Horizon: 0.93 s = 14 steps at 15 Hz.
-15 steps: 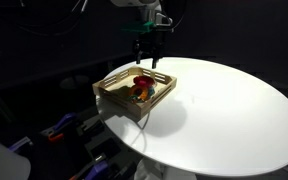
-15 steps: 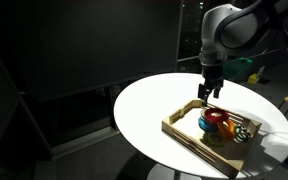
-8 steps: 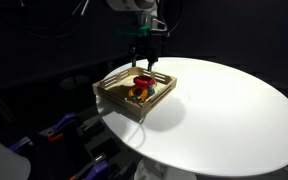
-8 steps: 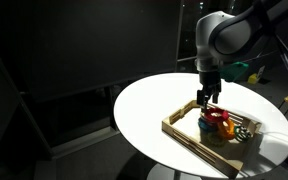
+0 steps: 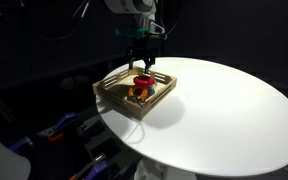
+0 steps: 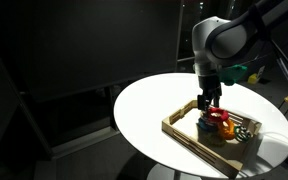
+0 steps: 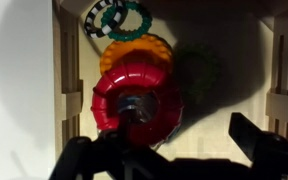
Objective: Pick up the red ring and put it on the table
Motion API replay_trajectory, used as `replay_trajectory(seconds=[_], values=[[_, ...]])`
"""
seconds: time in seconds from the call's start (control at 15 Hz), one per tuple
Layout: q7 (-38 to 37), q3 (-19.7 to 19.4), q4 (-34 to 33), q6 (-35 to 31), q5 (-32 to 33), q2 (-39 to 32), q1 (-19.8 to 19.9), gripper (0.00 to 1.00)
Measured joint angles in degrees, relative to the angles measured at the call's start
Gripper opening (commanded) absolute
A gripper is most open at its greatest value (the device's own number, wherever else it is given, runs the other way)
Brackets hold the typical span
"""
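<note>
My claw (image 7: 160,138), jaws spread, hangs over the red ring (image 7: 136,98) in the tray (image 7: 64,70); closing off-centre, I judge, could drag the orange ring (image 7: 134,52) just beyond it along.

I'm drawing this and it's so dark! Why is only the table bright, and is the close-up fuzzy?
In both exterior views light falls mostly on the white table, the room is black, and the wooden tray casts a shadow on it. In the wrist view the red ring is clearer, the dark jaws at the bottom are blurred, and a shadow lies right of the ring.
</note>
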<state>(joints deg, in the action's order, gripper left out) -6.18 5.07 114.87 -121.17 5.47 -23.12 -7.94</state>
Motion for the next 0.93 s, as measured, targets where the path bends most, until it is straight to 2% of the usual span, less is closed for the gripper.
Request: replay_trajectory(seconds=[0.53,0.6,0.8,0.93], values=[[0.03,0.0,-1.76,-0.01,2.11,-3.19,-0.84,0.99],[0.03,0.0,-2.01,0.0,2.16,-3.53,-0.96,0.87],[0.07,-0.02,-2.58,0.02,2.22,-4.3,-1.19,0.65],[0.09,-0.05,-2.82,0.27,2.29,-4.45,-1.2,0.55]])
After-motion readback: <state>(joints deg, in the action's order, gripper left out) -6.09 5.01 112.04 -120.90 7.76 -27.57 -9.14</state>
